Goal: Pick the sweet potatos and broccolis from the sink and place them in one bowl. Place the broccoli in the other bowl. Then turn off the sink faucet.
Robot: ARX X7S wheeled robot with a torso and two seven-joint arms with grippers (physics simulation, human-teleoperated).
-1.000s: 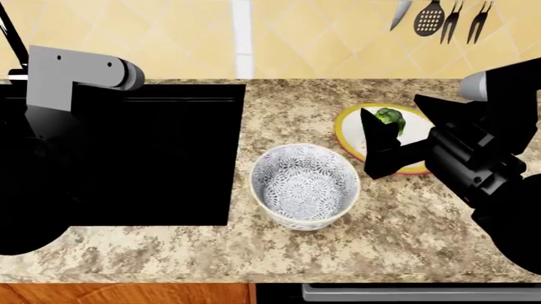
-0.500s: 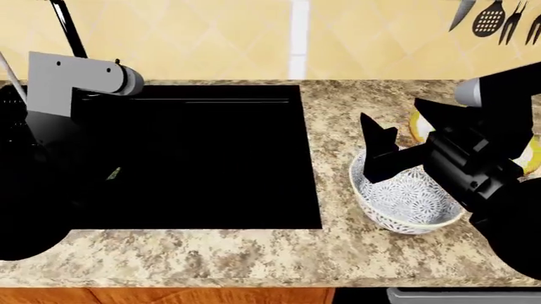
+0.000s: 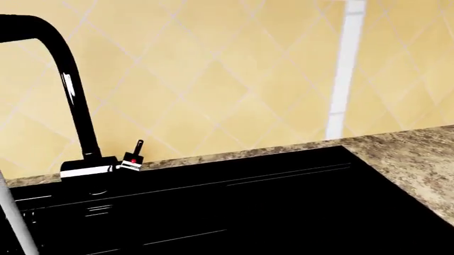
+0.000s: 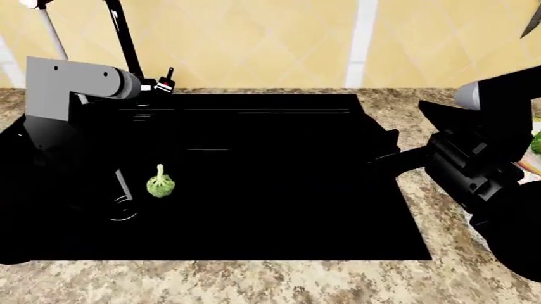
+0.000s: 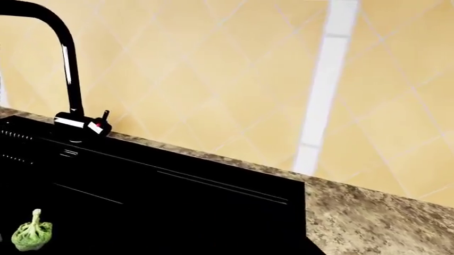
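Note:
A pale green broccoli [image 4: 161, 183] [image 5: 32, 232] lies on the floor of the black sink [image 4: 270, 209], left of its middle. No sweet potato shows. The black faucet [image 4: 123, 44] [image 3: 73, 95] [image 5: 68, 61] rises behind the sink's back left, its small red-marked handle [image 4: 166, 81] [image 3: 133, 157] [image 5: 99, 125] beside the base. A pale streak like running water [image 4: 124, 185] [image 3: 16, 226] drops near the drain. My right gripper [image 4: 404, 128] hangs open and empty over the sink's right rim. My left arm [image 4: 72, 79] is over the sink's left side, its gripper lost against the black. The patterned bowl is out of view.
Speckled granite counter [image 4: 253, 282] [image 5: 383, 223] frames the sink in front and to the right. A sliver of a plate [image 4: 533, 166] with something green shows at the far right edge. A yellow tiled wall [image 4: 270, 38] stands behind.
The head view has swung left: the bowl and plate slid out to the right, and the sink, faucet and broccoli came into fuller view. Both arms hold the same pose.

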